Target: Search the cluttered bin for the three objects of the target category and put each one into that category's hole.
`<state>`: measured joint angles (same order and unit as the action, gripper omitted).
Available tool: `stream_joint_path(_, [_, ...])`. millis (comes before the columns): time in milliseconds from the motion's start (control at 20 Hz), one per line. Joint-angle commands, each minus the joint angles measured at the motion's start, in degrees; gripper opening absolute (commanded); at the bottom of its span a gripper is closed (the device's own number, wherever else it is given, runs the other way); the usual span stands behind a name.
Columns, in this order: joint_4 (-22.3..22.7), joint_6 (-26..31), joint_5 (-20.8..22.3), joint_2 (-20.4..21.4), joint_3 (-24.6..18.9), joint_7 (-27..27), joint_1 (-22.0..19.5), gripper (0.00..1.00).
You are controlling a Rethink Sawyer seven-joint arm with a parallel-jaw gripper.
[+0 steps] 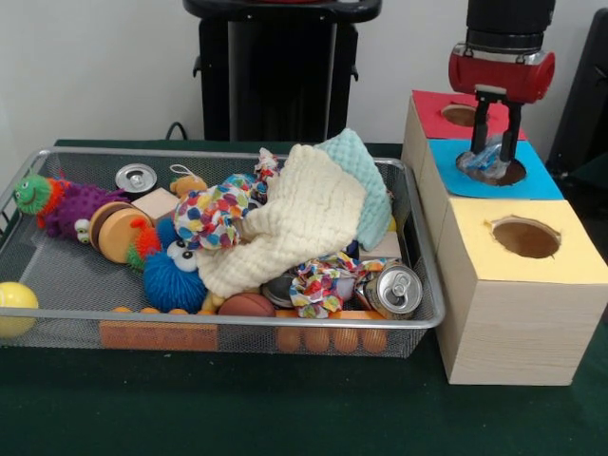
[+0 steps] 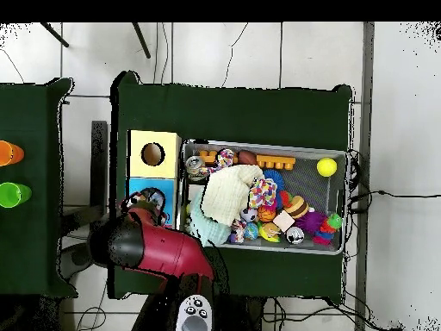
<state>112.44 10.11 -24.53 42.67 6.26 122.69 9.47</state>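
My gripper (image 1: 495, 157) hangs straight over the round hole (image 1: 508, 174) in the bright blue surround of the pale wooden box. Its fingers are closed on a see-through crumpled plastic bottle (image 1: 483, 160), whose lower end sits in the hole's mouth. In the overhead view the arm covers most of the blue surround (image 2: 138, 191), and the gripper (image 2: 152, 202) is over it. The wire mesh bin (image 1: 57, 275) stands left of the box, full of toys. No other plastic bottle shows in the bin; a cream cloth (image 1: 304, 218) covers its middle.
The red-surround hole (image 1: 458, 114) lies behind the blue one and the yellow-surround hole (image 1: 525, 237) in front. Shiny cans (image 1: 394, 290) (image 1: 136, 178), a blue spiky ball (image 1: 176, 275), a purple caterpillar (image 1: 66, 204) and a yellow ball (image 1: 14, 306) lie in the bin.
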Motion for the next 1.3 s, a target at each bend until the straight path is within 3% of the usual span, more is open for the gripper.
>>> stream_joint_path(50, [9.52, 0.78, 2.52, -2.89, -4.38, 7.5, -2.0, 0.0])
stream_joint_path(250, [10.11, -4.21, 3.5, -5.03, -6.76, 7.57, -4.0, 0.0])
stream_joint_path(300, [10.08, -5.41, 3.95, -5.17, -6.66, 7.71, -3.83, 1.0])
stream_joint_path(450, [9.91, -6.75, 3.85, -5.18, -6.2, 8.6, -3.21, 1.0])
stream_joint_path(650, [6.96, -0.33, 0.72, -4.47, 0.96, 10.56, 3.67, 1.0])
stream_joint_path(950, [7.4, 4.11, 0.04, -1.15, -0.85, 9.77, 1.38, 1.0])
stream_joint_path(1200, [3.03, 15.33, 2.57, 3.42, 5.9, 9.07, 3.35, 1.0])
stream_joint_path(1300, [1.79, 16.93, 3.95, 3.74, 6.23, 6.34, 0.87, 1.0])
